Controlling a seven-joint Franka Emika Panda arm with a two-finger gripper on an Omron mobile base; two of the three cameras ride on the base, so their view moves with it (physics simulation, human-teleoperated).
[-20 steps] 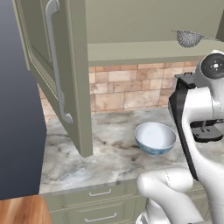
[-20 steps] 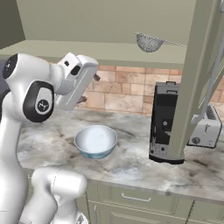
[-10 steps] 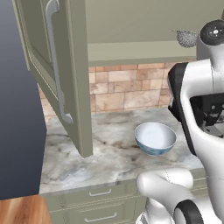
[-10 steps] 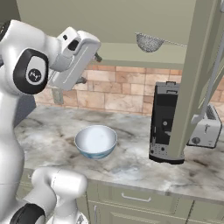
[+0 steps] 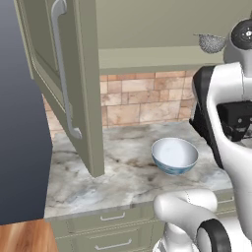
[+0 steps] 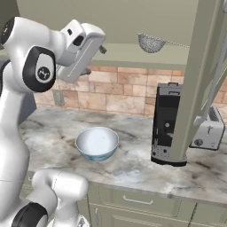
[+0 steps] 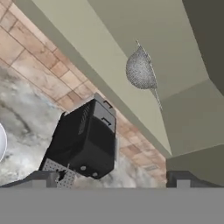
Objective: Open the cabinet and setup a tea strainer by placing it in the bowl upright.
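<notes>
The olive-green cabinet stands open: its left door [image 5: 74, 88] swings out in the left base view, its right door [image 6: 200, 80] in the right base view. The tea strainer [image 6: 150, 43] [image 5: 211, 43] [image 7: 141, 70] rests on the cabinet's bottom shelf, its thin handle pointing right in the right base view. The bowl [image 6: 97, 142] [image 5: 174, 155] sits empty on the marble counter below. My gripper [image 6: 97, 62] [image 7: 113, 179] is open and holds nothing. It hangs in the air to the left of and below the strainer, well apart from it, and points toward it.
A black coffee machine [image 6: 166, 122] [image 7: 85, 140] stands on the counter right of the bowl, partly behind the open right door. A silver toaster [image 6: 208, 128] sits beyond it. Low drawers [image 5: 113, 216] run under the counter edge. A brick backsplash [image 5: 142, 101] closes the back.
My hand has risen and swung right, toward the cabinet shelf, with the arm straightening upward. The jaws stayed open; strainer, bowl and doors have not moved.
</notes>
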